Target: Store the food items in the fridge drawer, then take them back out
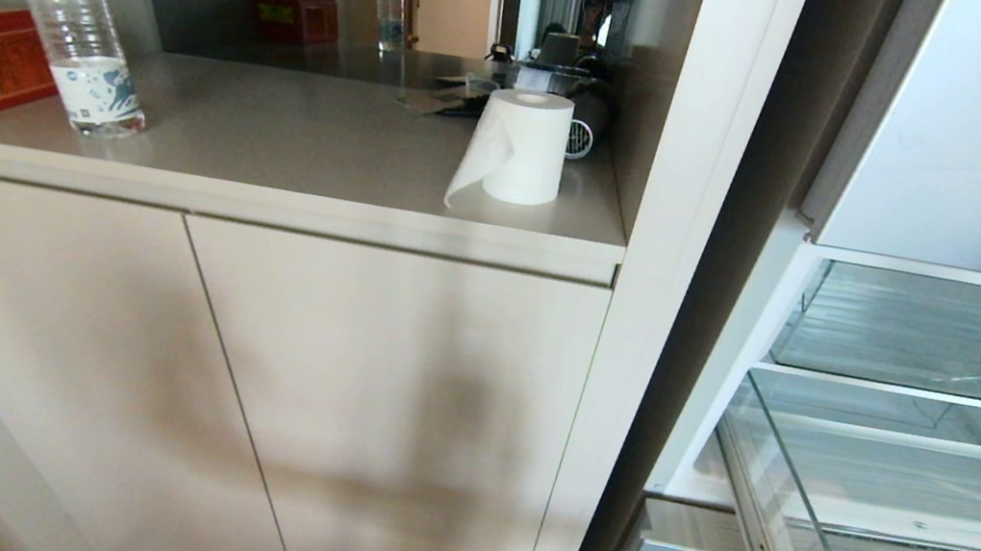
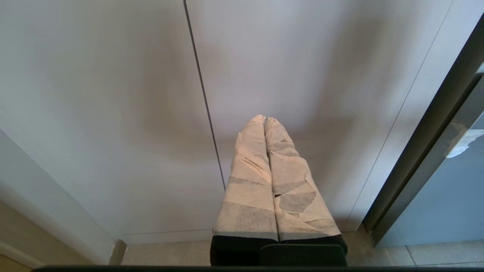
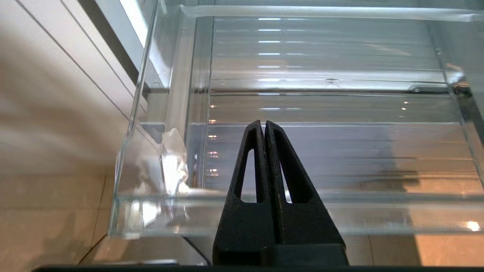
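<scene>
Pulled-out fridge drawer (image 3: 264, 211), closed right end effector (image 3: 264, 124) above front wall.

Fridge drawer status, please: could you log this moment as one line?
fridge drawer: pulled out, no food visible | right gripper: shut, above drawer | left gripper: shut, parked

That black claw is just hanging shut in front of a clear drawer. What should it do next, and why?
Probably back away from the fridge drawer and go find the fruit. The right gripper is shut on nothing, the drawer stands pulled out with its ribbed floor showing, and no apple appears in any view.
</scene>
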### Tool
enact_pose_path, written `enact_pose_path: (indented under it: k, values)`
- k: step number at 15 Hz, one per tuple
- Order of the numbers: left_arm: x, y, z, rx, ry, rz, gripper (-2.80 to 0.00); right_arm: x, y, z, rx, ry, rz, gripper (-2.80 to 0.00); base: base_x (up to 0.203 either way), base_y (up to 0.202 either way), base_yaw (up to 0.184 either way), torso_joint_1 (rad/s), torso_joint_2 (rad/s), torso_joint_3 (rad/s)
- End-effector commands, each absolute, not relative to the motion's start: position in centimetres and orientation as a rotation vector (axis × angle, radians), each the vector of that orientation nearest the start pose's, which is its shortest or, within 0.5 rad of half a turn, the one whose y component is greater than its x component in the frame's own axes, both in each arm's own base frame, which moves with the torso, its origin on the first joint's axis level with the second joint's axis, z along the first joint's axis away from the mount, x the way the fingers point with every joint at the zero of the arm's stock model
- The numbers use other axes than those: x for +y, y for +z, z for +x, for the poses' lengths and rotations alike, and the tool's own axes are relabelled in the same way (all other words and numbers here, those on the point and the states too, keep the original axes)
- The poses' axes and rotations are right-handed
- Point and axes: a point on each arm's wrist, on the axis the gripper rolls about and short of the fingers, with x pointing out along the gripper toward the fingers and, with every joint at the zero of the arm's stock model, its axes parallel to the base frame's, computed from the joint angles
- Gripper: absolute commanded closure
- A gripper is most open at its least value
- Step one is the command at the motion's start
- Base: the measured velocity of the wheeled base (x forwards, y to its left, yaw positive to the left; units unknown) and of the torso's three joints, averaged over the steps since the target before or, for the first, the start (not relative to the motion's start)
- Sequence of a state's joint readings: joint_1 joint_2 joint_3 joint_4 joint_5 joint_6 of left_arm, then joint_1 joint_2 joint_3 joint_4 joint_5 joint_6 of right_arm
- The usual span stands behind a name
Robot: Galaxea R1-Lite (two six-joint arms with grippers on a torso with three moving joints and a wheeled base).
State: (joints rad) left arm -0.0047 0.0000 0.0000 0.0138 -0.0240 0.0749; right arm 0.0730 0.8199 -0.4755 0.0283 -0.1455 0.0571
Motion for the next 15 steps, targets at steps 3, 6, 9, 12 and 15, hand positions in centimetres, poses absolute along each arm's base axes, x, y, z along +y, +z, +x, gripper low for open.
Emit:
enact_pose_path:
  k: [3, 6, 9, 12, 15]
  values:
    - [0.0, 7.4, -2.3, 0.014, -0.028, 0.075, 0.00, 0.0, 18.5, 4.2, 0.239, -0.090, 0.031, 0.00, 0.000, 0.000, 0.000, 0.000, 0.00, 0.000]
    - [0.0, 7.4, -2.3, 0.014, -0.030, 0.075, 0.00, -0.2, 16.7, 2.4, 0.209, -0.090, 0.025, 0.00, 0.000, 0.000, 0.000, 0.000, 0.00, 0.000]
    - [0.0, 7.4, -2.3, 0.014, -0.030, 0.075, 0.00, -0.2, 15.3, 1.2, 0.182, -0.073, 0.032, 0.00, 0.000, 0.000, 0.000, 0.000, 0.00, 0.000]
    - [0.0, 7.4, -2.3, 0.014, -0.030, 0.075, 0.00, -0.3, 12.5, 0.0, 0.167, -0.041, 0.030, 0.00, 0.000, 0.000, 0.000, 0.000, 0.00, 0.000]
    - [0.0, 7.4, -2.3, 0.014, -0.028, 0.075, 0.00, -0.3, 9.3, 0.0, 0.191, -0.027, 0.043, 0.00, 0.000, 0.000, 0.000, 0.000, 0.00, 0.000]
